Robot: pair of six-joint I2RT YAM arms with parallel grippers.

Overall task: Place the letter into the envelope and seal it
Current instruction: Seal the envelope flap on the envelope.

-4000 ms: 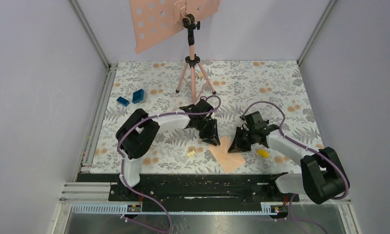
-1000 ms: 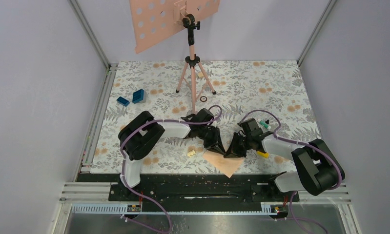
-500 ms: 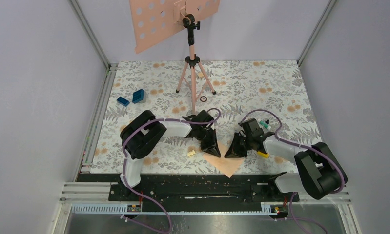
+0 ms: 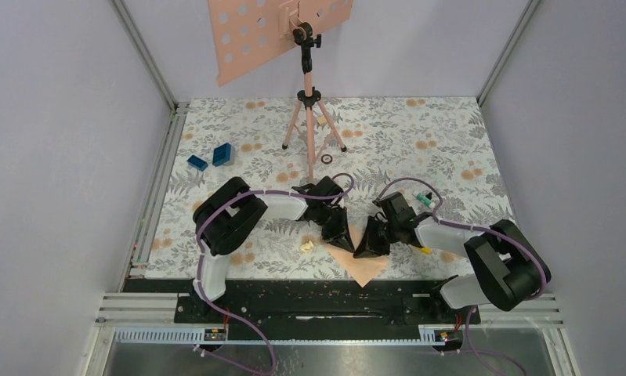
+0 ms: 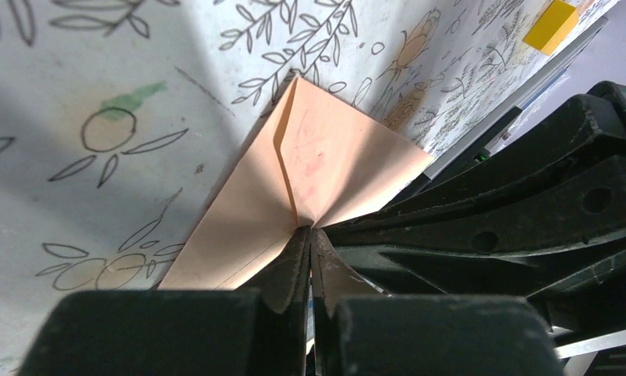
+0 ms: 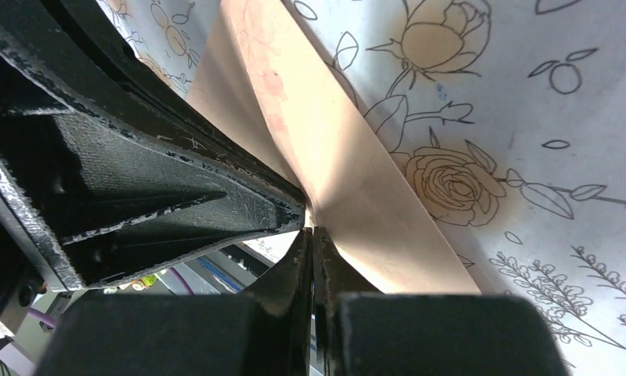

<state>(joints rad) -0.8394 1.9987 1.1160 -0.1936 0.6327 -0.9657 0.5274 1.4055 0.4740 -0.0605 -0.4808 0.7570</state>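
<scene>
The envelope (image 5: 333, 168) is thin, matt peach paper, smooth apart from its sharp creases, and it lies at 6 o'clock on the table cover (image 4: 450, 133), a matt sheet printed with leaves and flowers. The left gripper (image 5: 309, 235) and right gripper (image 6: 311, 231) are black plastic, dull and finely grainy, with pale scuffs along some edges. At 12 o'clock the perforated plate (image 4: 247, 39) looks smooth, matt pink, the rails (image 4: 129, 305) at 6 o'clock are bare silvery metal, and the purple cables (image 4: 272, 193) have a slight sheen.
</scene>
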